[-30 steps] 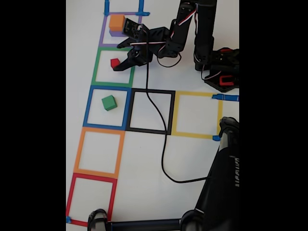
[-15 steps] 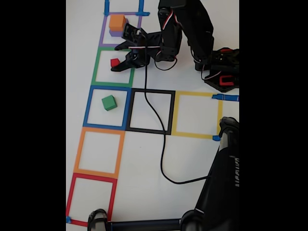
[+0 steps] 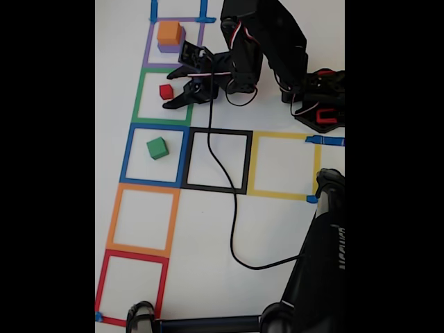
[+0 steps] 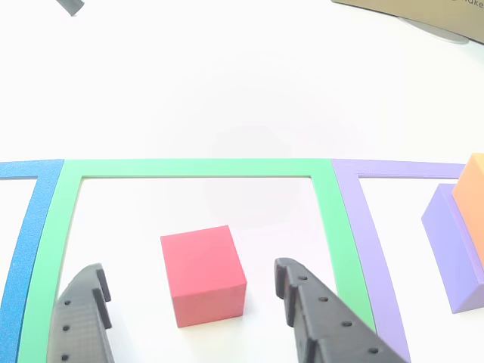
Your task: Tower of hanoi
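The tiny red cube (image 3: pixel 166 91) (image 4: pixel 203 274) rests on the table inside the green tape square (image 3: pixel 164 97) (image 4: pixel 195 168). My gripper (image 3: pixel 173 87) (image 4: pixel 189 283) stands open just right of it in the fixed view, one finger on each side and neither touching. The orange cube (image 3: pixel 169 32) (image 4: pixel 472 207) sits on top of the purple cube (image 3: pixel 166 48) (image 4: pixel 451 246) in the purple tape square (image 3: pixel 150 43). The green cube (image 3: pixel 157 148) lies alone in the blue tape square (image 3: pixel 155 154).
A black cable (image 3: pixel 232 215) trails from the arm across the black tape square (image 3: pixel 217 161) toward a dark stand (image 3: pixel 316 277) at the lower right. Yellow (image 3: pixel 284 166), orange (image 3: pixel 142 219) and red (image 3: pixel 132 288) tape squares lie nearby. The arm's base (image 3: pixel 318 100) sits at the right.
The gripper stayed close beside the red cube with its jaws parted. The cube stays in the green square.
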`<action>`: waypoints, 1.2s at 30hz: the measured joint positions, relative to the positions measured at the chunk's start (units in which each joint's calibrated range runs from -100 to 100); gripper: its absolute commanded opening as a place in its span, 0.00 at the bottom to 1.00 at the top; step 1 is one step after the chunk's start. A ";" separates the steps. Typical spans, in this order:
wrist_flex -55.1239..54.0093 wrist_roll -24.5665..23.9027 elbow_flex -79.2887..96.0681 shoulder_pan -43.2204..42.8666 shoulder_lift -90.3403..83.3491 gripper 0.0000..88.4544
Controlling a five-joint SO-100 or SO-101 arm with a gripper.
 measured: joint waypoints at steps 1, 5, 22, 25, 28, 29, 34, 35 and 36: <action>0.00 0.00 0.00 0.00 0.00 0.24; 0.00 0.00 -0.09 -0.70 0.25 0.23; 0.00 0.00 -1.95 -1.40 1.18 0.19; 0.00 0.00 -2.12 -1.40 1.18 0.17; 0.00 0.00 -2.12 -1.40 1.52 0.15; 0.00 0.00 -2.12 -1.40 1.77 0.15; 0.00 0.00 -2.12 -1.40 1.94 0.12; 0.00 0.00 -2.12 -1.40 1.94 0.11; 0.00 0.00 -2.12 -1.40 1.94 0.10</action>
